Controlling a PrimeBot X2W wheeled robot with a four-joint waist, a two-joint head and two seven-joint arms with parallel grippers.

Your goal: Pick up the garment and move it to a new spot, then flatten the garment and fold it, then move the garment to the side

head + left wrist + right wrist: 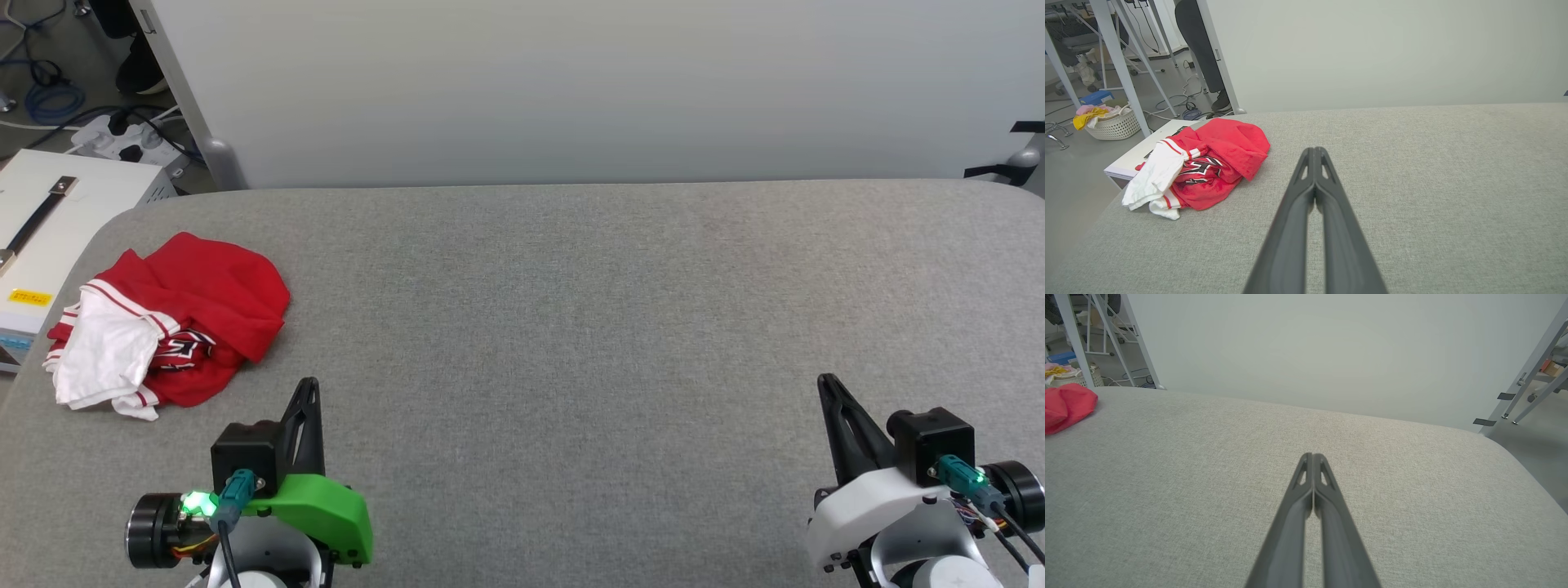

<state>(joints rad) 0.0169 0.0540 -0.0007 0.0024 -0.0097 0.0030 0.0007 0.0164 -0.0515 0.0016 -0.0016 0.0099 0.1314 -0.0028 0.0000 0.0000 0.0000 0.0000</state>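
The garment [175, 314] is a red jersey shirt with white sleeves, lying crumpled in a heap at the left end of the grey padded table [571, 327]. Black white-outlined lettering shows in its folds [1200, 169]. A red edge of the garment [1065, 408] reaches into the far left of the right wrist view. My left gripper [309, 385] [1314, 150] is shut and empty, just right of and nearer than the heap. My right gripper [826, 380] [1312, 455] is shut and empty, far off at the table's right front.
A white panel wall [571, 82] backs the table. Off the left edge stand a white box [49, 220], power strips and cables [122, 139] on the floor, and a laundry basket [1114, 122]. A person's leg [1198, 45] stands by the panel's left end. Metal frame legs [1527, 371] rise at right.
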